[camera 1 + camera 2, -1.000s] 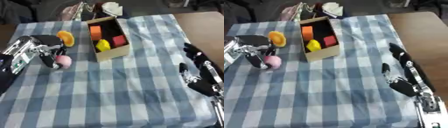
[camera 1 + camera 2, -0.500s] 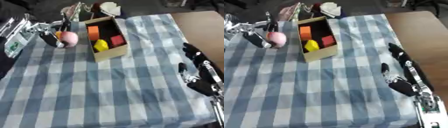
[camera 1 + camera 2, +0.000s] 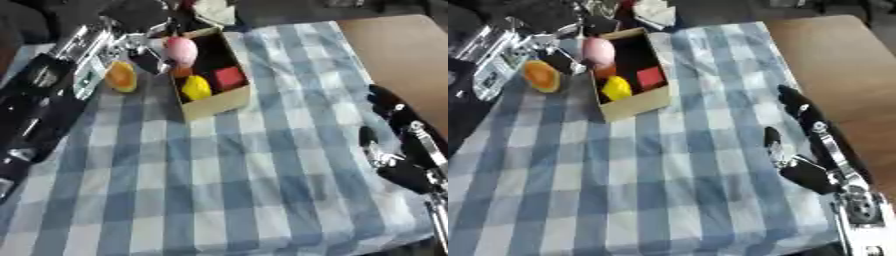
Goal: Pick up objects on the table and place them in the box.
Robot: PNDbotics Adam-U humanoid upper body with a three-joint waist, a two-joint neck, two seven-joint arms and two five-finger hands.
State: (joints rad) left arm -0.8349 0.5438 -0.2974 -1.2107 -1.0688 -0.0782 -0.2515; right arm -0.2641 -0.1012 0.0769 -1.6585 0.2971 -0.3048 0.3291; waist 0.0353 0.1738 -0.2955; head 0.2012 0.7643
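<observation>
While the left hand reached in from the upper left, its fingers were curled round a pink egg-shaped object, which it held at the left rim of the cardboard box, above the box's far-left part. The box stood open on the blue-and-white checked cloth covering the worktop, toward the far side. Inside it lay a yellow object, a red block just beside it, and a bit of orange under the pink object. An orange round object lay on the cloth to the left of the box, close to the left arm. The right hand rested at the right edge of the worktop, well apart from the box, fingers fairly straight and holding nothing.
</observation>
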